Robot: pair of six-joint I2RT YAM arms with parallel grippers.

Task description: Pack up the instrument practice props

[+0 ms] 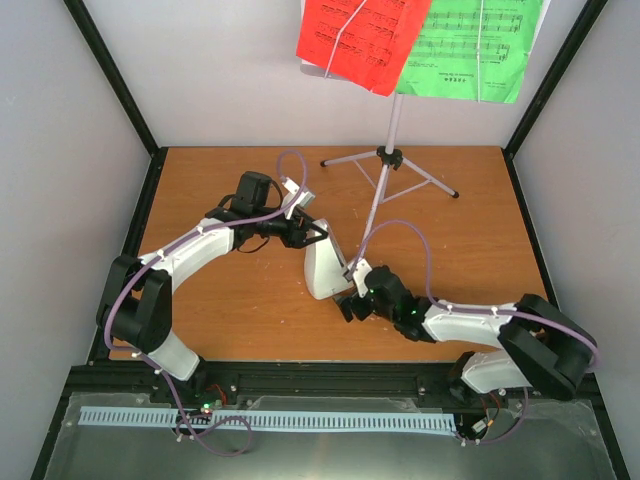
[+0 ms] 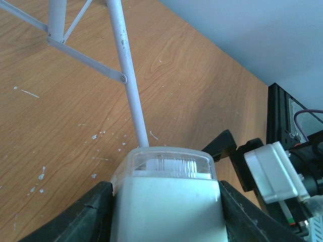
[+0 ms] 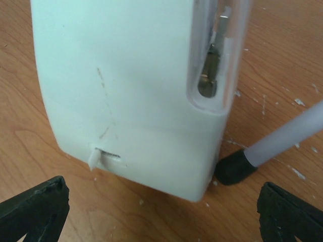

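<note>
The white pyramid-shaped metronome point(image 1: 322, 268) stands on the wooden table, mid-centre. My left gripper point(image 1: 314, 236) is shut on its upper part; in the left wrist view both black fingers point(image 2: 93, 214) press the sides of the metronome point(image 2: 169, 201). My right gripper point(image 1: 350, 297) is open just right of its base, its fingertips point(image 3: 35, 206) wide apart in front of the metronome point(image 3: 131, 85), touching nothing. The music stand point(image 1: 393, 125) rises behind on a silver tripod, carrying a red page point(image 1: 360, 40) and a green page point(image 1: 470, 50).
One tripod leg point(image 2: 128, 75) runs down to a black rubber foot point(image 3: 234, 169) right beside the metronome's base. Other tripod legs point(image 1: 430, 180) spread across the back of the table. Black frame posts and pale walls close in both sides.
</note>
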